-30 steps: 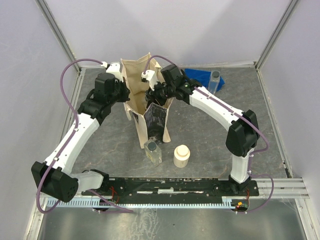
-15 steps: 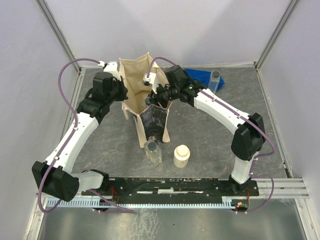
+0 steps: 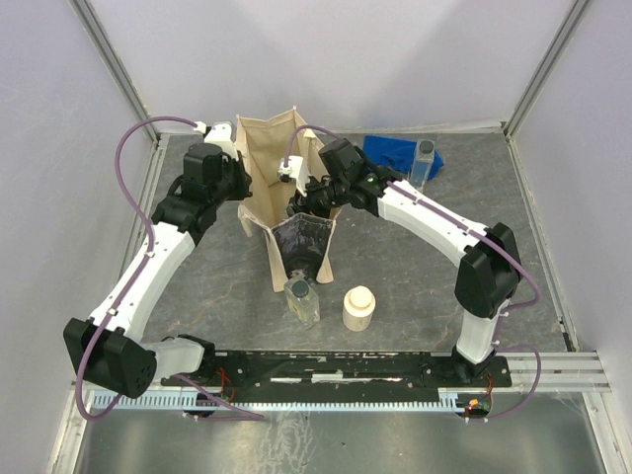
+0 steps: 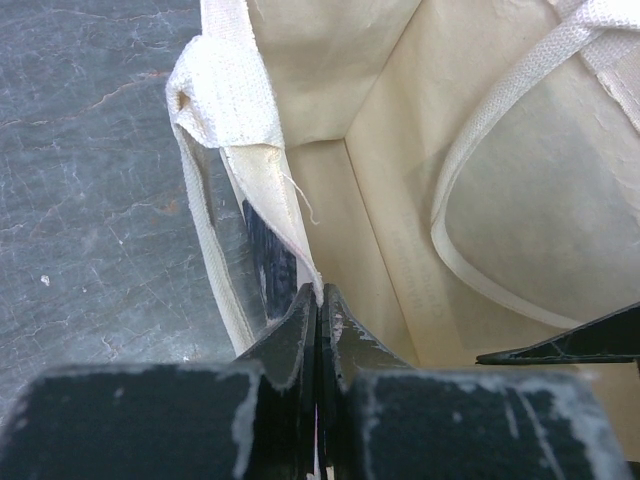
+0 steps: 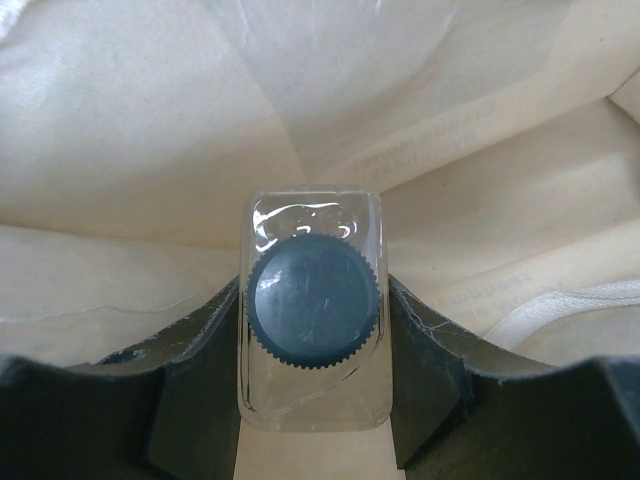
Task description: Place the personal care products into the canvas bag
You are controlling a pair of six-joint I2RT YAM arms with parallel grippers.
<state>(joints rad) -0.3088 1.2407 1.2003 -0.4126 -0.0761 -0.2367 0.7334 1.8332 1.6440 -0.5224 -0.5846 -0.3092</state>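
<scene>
The beige canvas bag (image 3: 269, 158) stands open at the middle back of the table. My left gripper (image 3: 240, 183) is shut on the bag's left rim (image 4: 262, 180) and holds it open. My right gripper (image 3: 308, 197) sits over the bag's mouth, shut on a clear bottle with a dark ribbed cap (image 5: 312, 297), seen from above against the bag's lining (image 5: 150, 120). A clear bottle with a grey cap (image 3: 302, 299) lies in front of the bag. The squat cream bottle (image 3: 357, 307) stands beside it. Another clear bottle (image 3: 423, 160) stands at the back right.
A blue cloth (image 3: 395, 152) lies at the back right beside the far bottle. The bag's black patch (image 3: 301, 242) faces the front. A fabric handle (image 4: 480, 170) hangs inside the bag. Grey walls close in the table on three sides.
My right gripper has moved slightly toward the front with the bottle, still over the bag's mouth. The left gripper has kept its hold on the rim.
</scene>
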